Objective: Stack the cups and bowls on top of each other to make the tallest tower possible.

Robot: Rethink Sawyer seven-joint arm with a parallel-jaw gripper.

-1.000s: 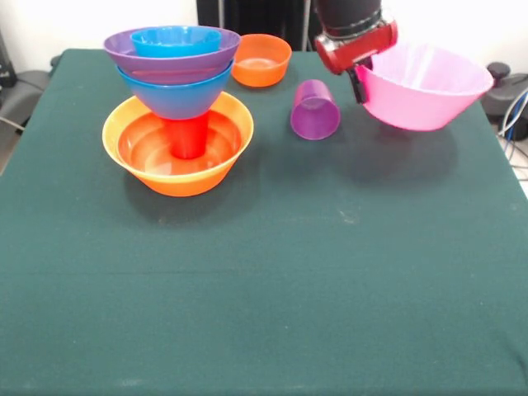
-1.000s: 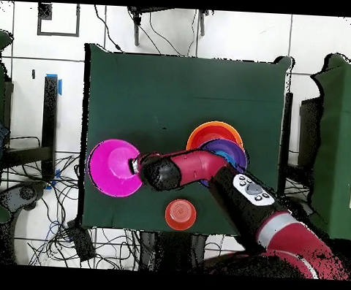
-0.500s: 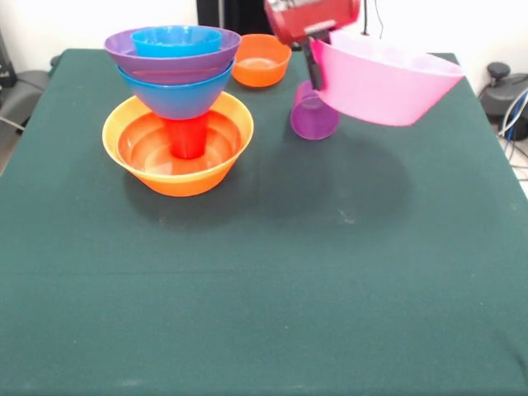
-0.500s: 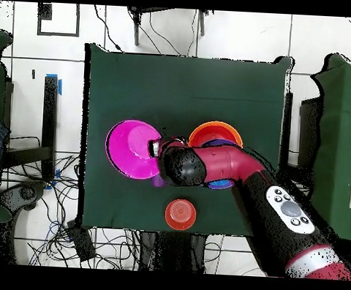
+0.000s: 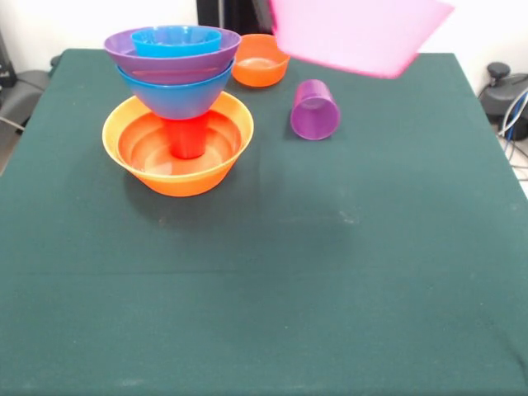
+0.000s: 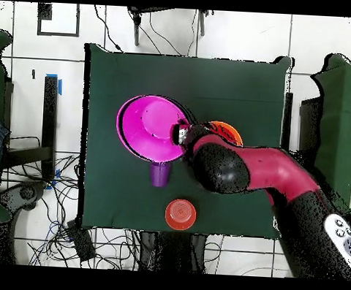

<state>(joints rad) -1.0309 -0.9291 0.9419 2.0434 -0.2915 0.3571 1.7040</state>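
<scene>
Over on the left stands the tower point(image 5: 177, 107): large orange bowl point(image 5: 177, 169), red cup point(image 5: 187, 136), blue and purple bowls, small blue bowl on top. Right of it, the pink bowl point(image 5: 355, 33) rides high above the surface, its rim pinched in the hand point(image 6: 182, 134). Carrying step, I'd say; next it must centre over the tower and lower. No writing visible.
</scene>
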